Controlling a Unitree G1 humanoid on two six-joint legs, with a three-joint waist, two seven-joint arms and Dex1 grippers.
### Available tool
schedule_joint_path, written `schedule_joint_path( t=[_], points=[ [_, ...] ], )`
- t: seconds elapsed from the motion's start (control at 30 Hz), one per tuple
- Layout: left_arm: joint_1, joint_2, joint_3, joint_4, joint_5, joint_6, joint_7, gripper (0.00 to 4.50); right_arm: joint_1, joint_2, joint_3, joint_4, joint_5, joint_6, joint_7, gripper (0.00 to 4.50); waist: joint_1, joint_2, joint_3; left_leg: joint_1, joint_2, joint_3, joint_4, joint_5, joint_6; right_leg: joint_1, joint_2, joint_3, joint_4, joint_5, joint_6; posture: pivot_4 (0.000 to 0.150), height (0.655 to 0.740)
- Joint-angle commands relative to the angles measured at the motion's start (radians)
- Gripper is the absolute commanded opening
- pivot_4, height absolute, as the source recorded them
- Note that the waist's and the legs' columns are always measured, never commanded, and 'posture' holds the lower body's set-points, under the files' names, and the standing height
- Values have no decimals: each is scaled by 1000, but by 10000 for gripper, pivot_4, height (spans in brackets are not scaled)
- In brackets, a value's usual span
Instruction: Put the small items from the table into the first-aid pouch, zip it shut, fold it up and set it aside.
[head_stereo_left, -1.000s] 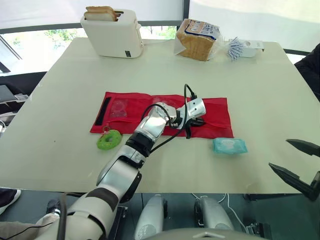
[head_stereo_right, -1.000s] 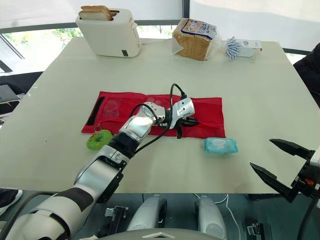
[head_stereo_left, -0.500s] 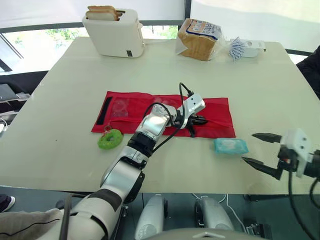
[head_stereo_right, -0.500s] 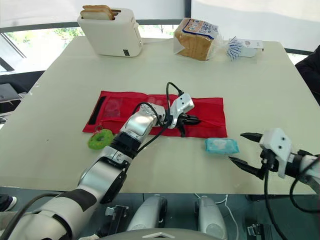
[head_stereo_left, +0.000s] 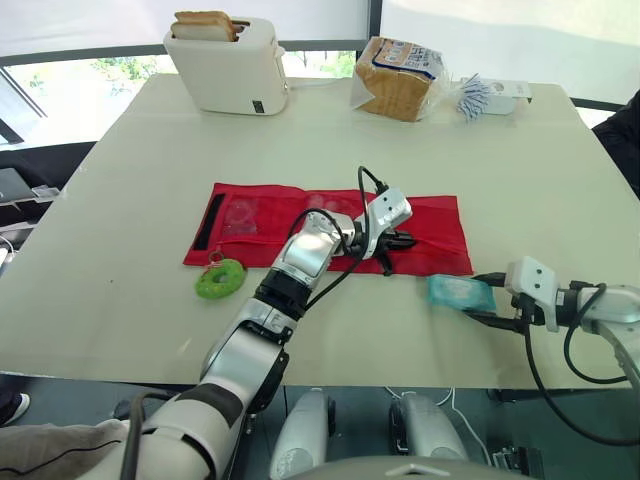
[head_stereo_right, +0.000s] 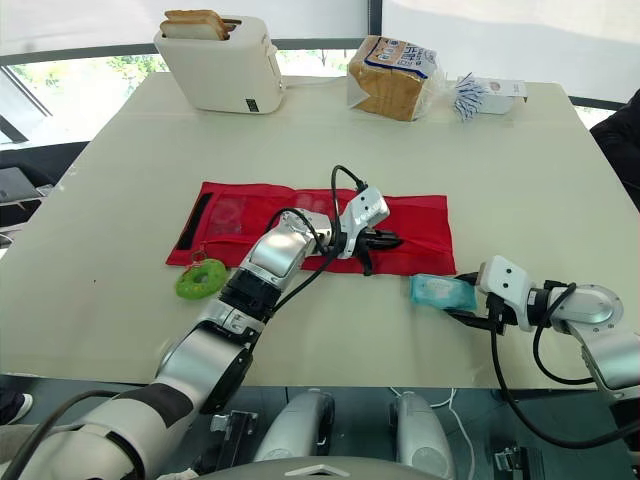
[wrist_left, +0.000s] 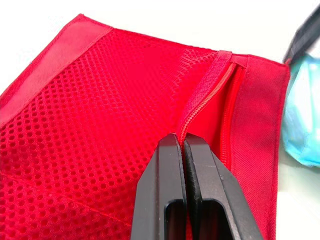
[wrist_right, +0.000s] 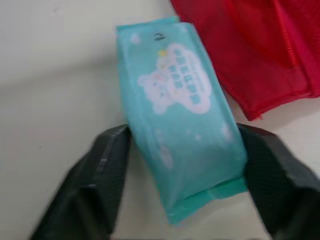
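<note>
Found the left gripper (wrist_left: 181, 141) clenched, with both black fingers (wrist_left: 162, 190) pressed flat together and the tips set down on the red pouch (wrist_left: 95, 95), at the edge of its mesh panel just beside the zip (wrist_left: 206, 92). Could not make out whether any fabric or a zip pull was nipped between those tips. Traced the left arm from the near table edge, across the pouch's near side to its right half.

Saw the right gripper (wrist_right: 185, 145) spread wide and low on the table (head_stereo_left: 120, 200), with one finger against each long side of the teal wipes pack (wrist_right: 175, 100). Noted the pack lying flat on the tabletop between those fingers, its printed face up. Placed the wipes pack just beside the pouch's near right corner, outside the pouch.

Saw the pouch laid out unfolded in the middle of the table, long side running left to right, with a black strip (head_stereo_left: 207, 222) at its left end. Spotted a green ring (head_stereo_left: 219, 279) on the table just beside the pouch's near edge, toward that left end.

Further out, along the far edge, made out a white toaster (head_stereo_left: 228, 70) at the left with bread slices (head_stereo_left: 203, 24) standing in its slots. Found a bread bag (head_stereo_left: 396, 78) right of it, and a small white box (head_stereo_left: 500, 92) with some packets beside that bag, all well apart from the pouch.
</note>
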Motion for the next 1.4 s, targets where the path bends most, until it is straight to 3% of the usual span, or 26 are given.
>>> schedule_joint_path(
  t=[0.03, 0.17, 0.33, 0.43, 0.53, 0.6, 0.83, 1.0, 1.23, 1.4],
  points=[
    [-1, -15, 5, -38, -24, -7, -2, 0, 17, 13, -31, -26, 10, -27, -9, 15480, 0, 0, 0, 0, 0, 0, 0, 0, 0, 0, 0, 0, 0, 0, 0, 1500, 7400],
    [0, -18, 4, -35, -25, -13, -3, 0, 87, 25, -73, -100, 14, -22, -60, 15480, 2, 0, 0, 0, 0, 0, 0, 0, 0, 0, 0, 0, 0, 0, 0, 1500, 7400],
    [-4, -22, 9, -29, -34, -15, -4, 0, 192, 72, -207, -344, 247, 242, -165, 15480, 1, 0, 0, 0, 0, -1, 0, 0, 0, 0, 0, 0, 0, 0, 0, 1500, 7400],
    [-5, -25, 15, -30, -42, -7, -3, 0, 213, 99, -219, -514, 189, 452, -381, 15480, -1, 0, 0, 0, 0, -2, 0, -1, 1, 0, 0, 0, 0, 0, 0, 1500, 7400],
    [-6, -24, 18, -33, -49, -1, -1, 0, 153, 182, -198, -590, 259, 666, -536, 15480, -2, 0, 0, 0, 0, -2, 0, -1, 1, 0, 0, 0, 1, 0, 0, 1500, 7400],
    [-7, -23, 19, -40, -55, 6, 0, 0, 99, 243, -148, -615, 217, 809, -669, 15480, -2, 1, -1, 0, 1, -2, 0, -1, 1, 0, 1, 0, 1, 0, 0, 1500, 7400],
    [-11, -34, 19, -49, -58, 13, 13, 0, -64, 412, -52, -677, 154, 1185, -914, 15480, -1, 1, -1, -1, 0, -2, 0, -1, 1, -1, 0, 0, 1, 0, 0, 1500, 7400],
    [-7, -44, 20, -55, -66, 14, 20, 0, -193, 403, 72, -705, 86, 1405, -1009, 15480, 0, 2, -1, -1, 0, -2, 0, -1, 2, -1, 0, 0, 0, 0, 0, 1500, 7400],
    [17, -41, -2, -88, -69, 11, 7, 0, -304, 660, -50, -573, -10, 1437, -1119, 15480, -3, 2, -2, -1, 0, -1, -1, -1, 2, -2, 0, 0, 1, 0, 0, 1500, 7400],
    [33, -49, -15, -120, -77, 14, -3, 0, -392, 766, -72, -461, -77, 1410, -1170, 15480, -2, 3, -2, -1, 0, -1, -1, -1, 1, -2, 0, 0, 1, 0, 0, 1500, 7400]
  ],
)
